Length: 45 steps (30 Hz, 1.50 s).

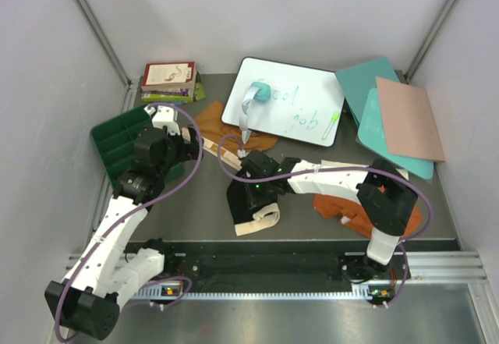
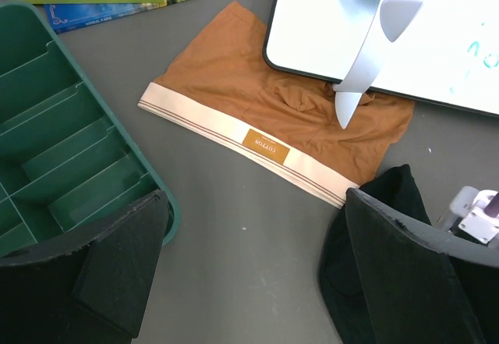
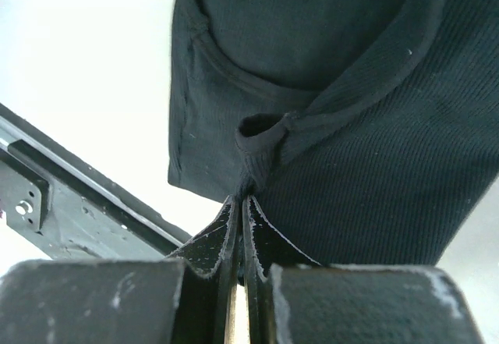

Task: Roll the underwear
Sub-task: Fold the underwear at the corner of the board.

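My right gripper (image 3: 243, 201) is shut, its tips pinching a fold of the black underwear (image 3: 351, 125). From above, the right gripper (image 1: 249, 190) holds the black underwear (image 1: 240, 206) near the table's front middle, with its cream waistband (image 1: 261, 221) trailing on the table. The mustard-tan underwear (image 2: 273, 110) lies flat, its far edge tucked under the whiteboard (image 2: 437, 40). My left gripper (image 2: 249, 274) hovers open over bare table just in front of it, holding nothing. The rust-orange underwear (image 1: 343, 207) lies bunched under the right arm.
A green compartment tray (image 1: 117, 141) stands at the left, beside my left gripper (image 1: 193, 141). Books (image 1: 168, 79) are stacked at the back left. A teal eraser (image 1: 261, 90) rests on the whiteboard (image 1: 288, 102). Teal and pink boards (image 1: 398, 114) lie at the back right.
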Each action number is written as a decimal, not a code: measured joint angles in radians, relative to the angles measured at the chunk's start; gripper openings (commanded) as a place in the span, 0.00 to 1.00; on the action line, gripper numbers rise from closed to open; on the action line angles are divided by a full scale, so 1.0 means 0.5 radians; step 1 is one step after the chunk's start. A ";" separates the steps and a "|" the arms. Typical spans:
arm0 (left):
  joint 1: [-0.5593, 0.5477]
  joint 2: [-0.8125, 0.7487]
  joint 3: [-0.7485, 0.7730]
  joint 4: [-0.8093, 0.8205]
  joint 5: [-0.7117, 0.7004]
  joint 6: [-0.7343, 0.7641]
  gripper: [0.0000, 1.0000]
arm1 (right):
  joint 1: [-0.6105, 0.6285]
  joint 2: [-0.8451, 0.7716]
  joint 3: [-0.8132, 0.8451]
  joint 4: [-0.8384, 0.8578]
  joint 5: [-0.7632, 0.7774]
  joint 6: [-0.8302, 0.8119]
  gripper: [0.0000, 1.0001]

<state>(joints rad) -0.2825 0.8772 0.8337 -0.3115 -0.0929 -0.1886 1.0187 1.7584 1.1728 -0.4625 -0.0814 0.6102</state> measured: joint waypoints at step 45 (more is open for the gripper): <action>-0.014 -0.001 0.001 -0.008 -0.002 -0.001 0.99 | 0.136 0.188 0.121 0.185 -0.102 0.096 0.00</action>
<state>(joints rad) -0.2893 0.8768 0.8341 -0.3153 -0.0937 -0.1890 1.0866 1.8523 1.2331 -0.3698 -0.1326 0.6582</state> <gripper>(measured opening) 0.991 0.009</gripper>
